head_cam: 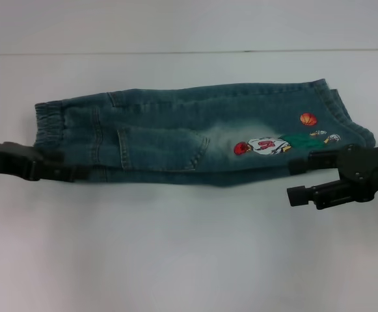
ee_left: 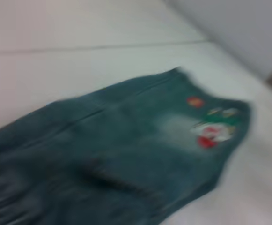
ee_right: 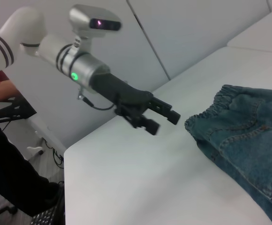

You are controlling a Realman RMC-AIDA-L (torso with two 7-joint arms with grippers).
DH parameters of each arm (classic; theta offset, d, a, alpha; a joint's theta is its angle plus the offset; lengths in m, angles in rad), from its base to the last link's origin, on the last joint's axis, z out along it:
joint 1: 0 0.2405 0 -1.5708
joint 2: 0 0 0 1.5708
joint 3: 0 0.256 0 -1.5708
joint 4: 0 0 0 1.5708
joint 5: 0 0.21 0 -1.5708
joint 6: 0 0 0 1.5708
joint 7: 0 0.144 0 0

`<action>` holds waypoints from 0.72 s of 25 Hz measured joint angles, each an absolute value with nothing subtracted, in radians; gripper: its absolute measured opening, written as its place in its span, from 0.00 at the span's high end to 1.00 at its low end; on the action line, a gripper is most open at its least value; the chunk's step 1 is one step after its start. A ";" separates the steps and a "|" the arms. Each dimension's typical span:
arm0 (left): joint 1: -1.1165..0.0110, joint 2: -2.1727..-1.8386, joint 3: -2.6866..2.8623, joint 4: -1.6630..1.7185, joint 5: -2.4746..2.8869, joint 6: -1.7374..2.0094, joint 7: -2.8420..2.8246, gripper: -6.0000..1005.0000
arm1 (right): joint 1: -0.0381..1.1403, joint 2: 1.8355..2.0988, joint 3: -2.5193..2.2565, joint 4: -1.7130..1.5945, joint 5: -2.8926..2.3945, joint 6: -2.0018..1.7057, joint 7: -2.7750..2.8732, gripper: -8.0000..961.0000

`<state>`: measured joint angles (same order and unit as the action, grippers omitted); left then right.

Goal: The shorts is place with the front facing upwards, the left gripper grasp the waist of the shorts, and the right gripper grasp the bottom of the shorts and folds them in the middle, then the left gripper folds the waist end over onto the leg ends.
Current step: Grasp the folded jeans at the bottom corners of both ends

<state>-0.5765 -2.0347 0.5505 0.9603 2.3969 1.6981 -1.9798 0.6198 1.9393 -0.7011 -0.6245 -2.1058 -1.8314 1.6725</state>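
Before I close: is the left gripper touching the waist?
Apart. The right wrist view shows a strip of table between the left gripper and the waist.

one shorts (head_cam: 195,140), two grippers: left gripper (head_cam: 71,173), right gripper (head_cam: 299,179).

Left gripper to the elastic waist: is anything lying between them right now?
Nothing. The right wrist view shows only bare white table between the open left gripper and the waist of the shorts.
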 joint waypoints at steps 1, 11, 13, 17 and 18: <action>-0.580 -2.034 0.551 0.962 2.430 1.666 -1.999 0.08 | 0.621 1.941 -0.701 -0.624 -2.107 -1.830 1.669 0.03; -0.608 -2.035 0.557 0.960 2.623 1.443 -2.084 0.08 | 0.626 1.954 -0.705 -0.618 -2.114 -1.810 1.643 0.04; -0.610 -2.040 0.582 0.958 2.647 1.411 -2.101 0.08 | 0.626 1.956 -0.703 -0.617 -2.114 -1.809 1.638 0.04; -0.609 -2.055 0.653 0.957 2.684 1.366 -2.131 0.08 | 0.626 1.957 -0.701 -0.617 -2.113 -1.801 1.636 0.04; -0.611 -2.059 0.662 0.956 2.691 1.361 -2.133 0.08 | 0.626 1.958 -0.701 -0.617 -2.113 -1.800 1.636 0.04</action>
<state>-0.6107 -2.0594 0.6621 0.9563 2.6908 1.3608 -2.1332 0.6259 1.9580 -0.7011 -0.6167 -2.1128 -1.7996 1.6357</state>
